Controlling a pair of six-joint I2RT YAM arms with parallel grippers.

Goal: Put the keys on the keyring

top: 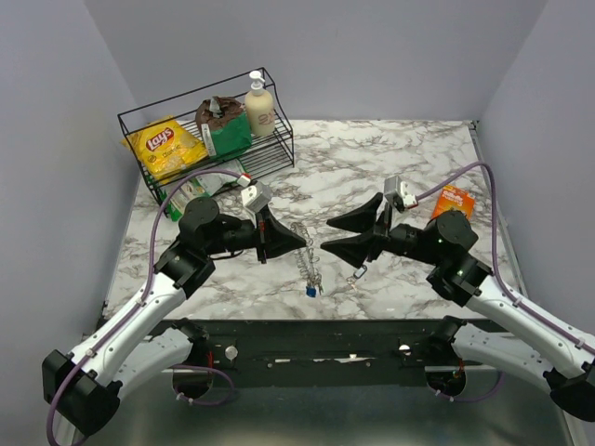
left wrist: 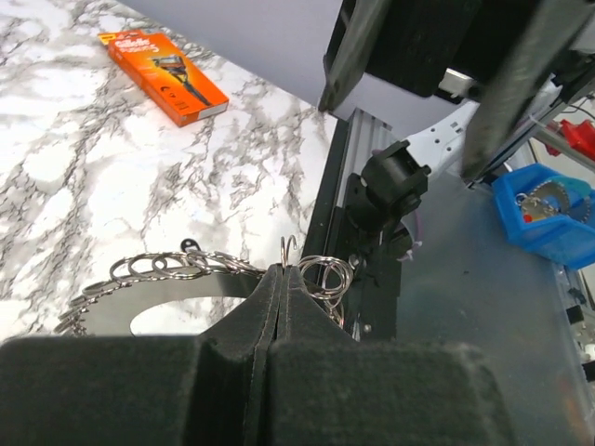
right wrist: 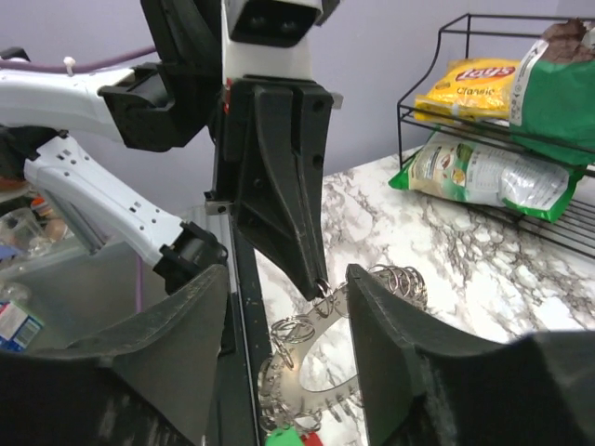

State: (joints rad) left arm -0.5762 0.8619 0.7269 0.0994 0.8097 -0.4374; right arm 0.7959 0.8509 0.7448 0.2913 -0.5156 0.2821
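My left gripper (top: 303, 243) is shut on the top edge of the keyring (top: 308, 261), a silvery ring with small split rings along its rim, which hangs from the pinched jaws. In the left wrist view the fingertips (left wrist: 282, 271) are pressed together over the keyring (left wrist: 167, 275). A blue key (top: 310, 291) dangles at its lower end. A green key (right wrist: 280, 435) and a red key (right wrist: 310, 438) hang from the keyring (right wrist: 326, 396) in the right wrist view. My right gripper (top: 327, 237) stands open just right of the ring, its jaws on either side and holding nothing.
A black wire rack (top: 275, 147) at the back left holds a Lay's bag (top: 165, 146), a green bag and a soap bottle (top: 259, 107). An orange razor box (top: 453, 201) lies at the right. A small silvery piece (top: 358, 272) sits under my right gripper.
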